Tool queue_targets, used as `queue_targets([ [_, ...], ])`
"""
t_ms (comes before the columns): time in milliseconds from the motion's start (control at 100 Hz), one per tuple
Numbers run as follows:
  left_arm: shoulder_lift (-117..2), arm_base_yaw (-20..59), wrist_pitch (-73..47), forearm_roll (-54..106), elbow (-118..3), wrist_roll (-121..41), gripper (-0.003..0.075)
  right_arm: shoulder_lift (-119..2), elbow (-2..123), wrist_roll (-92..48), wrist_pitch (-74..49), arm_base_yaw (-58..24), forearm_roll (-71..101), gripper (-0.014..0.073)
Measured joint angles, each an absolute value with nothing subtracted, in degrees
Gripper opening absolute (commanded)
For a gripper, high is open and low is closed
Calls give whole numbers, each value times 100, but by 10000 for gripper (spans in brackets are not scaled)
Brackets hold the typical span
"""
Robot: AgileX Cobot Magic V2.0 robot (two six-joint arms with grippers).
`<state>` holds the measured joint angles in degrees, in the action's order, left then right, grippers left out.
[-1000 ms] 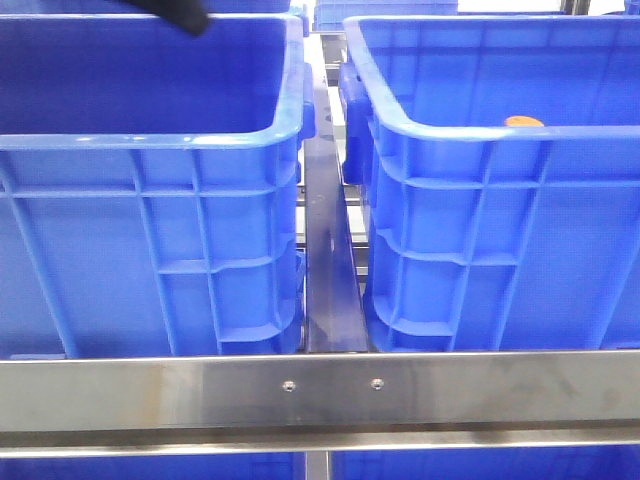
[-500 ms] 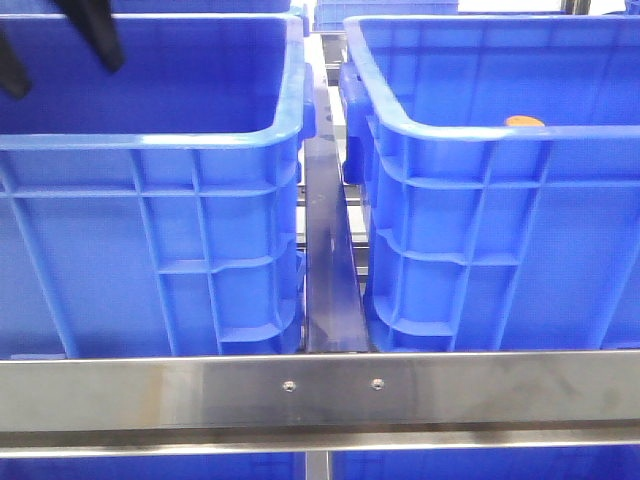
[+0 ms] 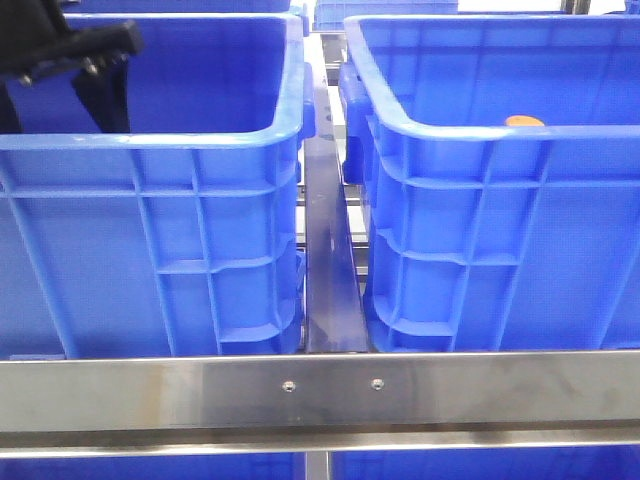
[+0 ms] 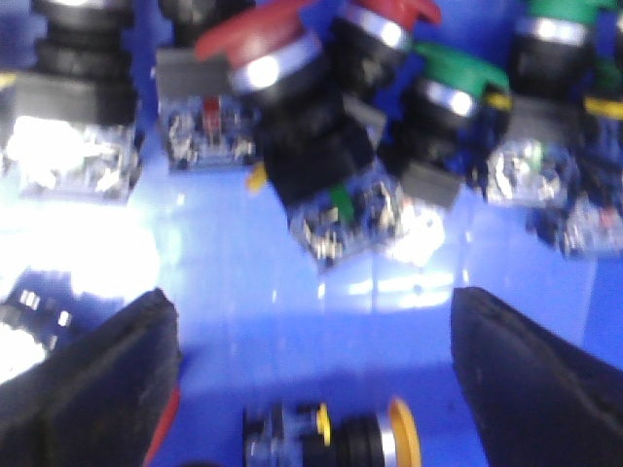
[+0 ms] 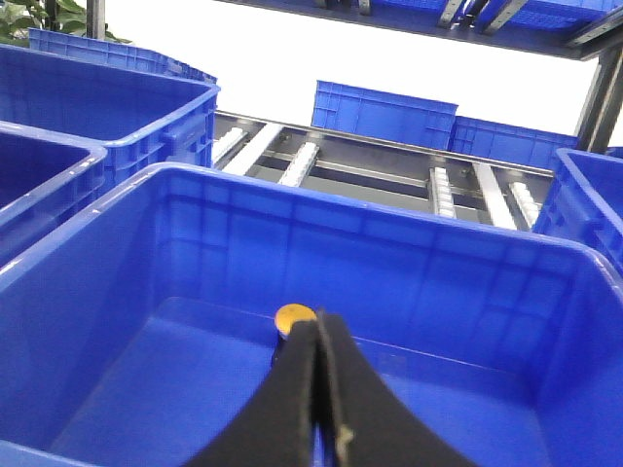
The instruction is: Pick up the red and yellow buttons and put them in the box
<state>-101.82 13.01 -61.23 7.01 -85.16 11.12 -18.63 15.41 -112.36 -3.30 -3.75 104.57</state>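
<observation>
My left gripper [image 4: 310, 389] is open, low inside the left blue crate [image 3: 150, 140] over a heap of push buttons. A yellow button [image 4: 375, 438] lies on its side on the crate floor between my fingers [image 4: 97, 389], touching neither. Red-capped buttons [image 4: 255, 44] lie farther on, and a red edge [image 4: 167, 428] shows by one finger. My right gripper [image 5: 316, 329] is shut and empty above the right blue box [image 3: 480, 140], which holds one orange-yellow button [image 5: 294, 317], also in the front view [image 3: 524, 122].
Green-capped buttons [image 4: 458, 78] and black ones [image 4: 83, 49] are mixed into the heap. A metal rail [image 3: 320, 390] runs across in front of both crates, with a narrow gap [image 3: 328, 250] between them. More blue crates [image 5: 384, 112] stand behind on a roller rack.
My left arm has come down from above into the left crate, its black fingers sinking below the rim. The right crate and its yellow button have not moved.
</observation>
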Motion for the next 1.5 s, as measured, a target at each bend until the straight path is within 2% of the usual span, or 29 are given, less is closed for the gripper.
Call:
queue_targets([
  [700,-10816,1301,-5380,1033,-8564,1179,544,-1863,1541,-11229,-330,-375,10457,-67],
  [1230,-10880,1301,-5339,1321,-8564,1179,542,-1863,1541,-11229,-330,-375,10457,-67],
  [1280,-10927,1301,-5362,1345,-8564,1179,522,-1863,1541,-11229,-330,-375,10457,-67],
  [1350,-10938,1301,-5363,1356,-8585,1188,444,-1863,1541,-11229,-330,-375,10457,-67],
  [1500,-10958,1301,-5373,1368,-8587,1188,183,-1863,1541,-11229,-330,-375,10457,-67],
])
